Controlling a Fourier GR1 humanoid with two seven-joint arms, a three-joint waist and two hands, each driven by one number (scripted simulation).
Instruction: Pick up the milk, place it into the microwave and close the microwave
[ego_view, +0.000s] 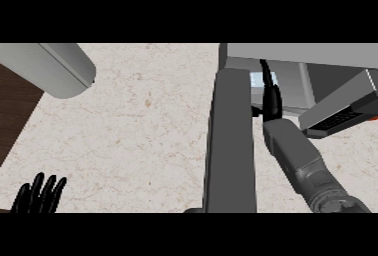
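Low at the left edge rests the left hand (40, 196), fingers straight and upright, holding nothing. The pale bench (148, 125) spreads across to the open microwave door (230, 145), seen edge-on. Right of it the right hand (271, 100) reaches into the microwave (295, 52); whether it grasps anything cannot be told. A pale sliver beside it, seemingly the milk (265, 79), sits inside

2 black hands are counted, the left hand (40, 196) and the right hand (271, 100). 1 grey forearm (299, 157) is shown. 1 microwave (295, 52) with 1 door (230, 140), 1 rounded grey object (63, 67) and 1 pale desk (140, 130) are seen.
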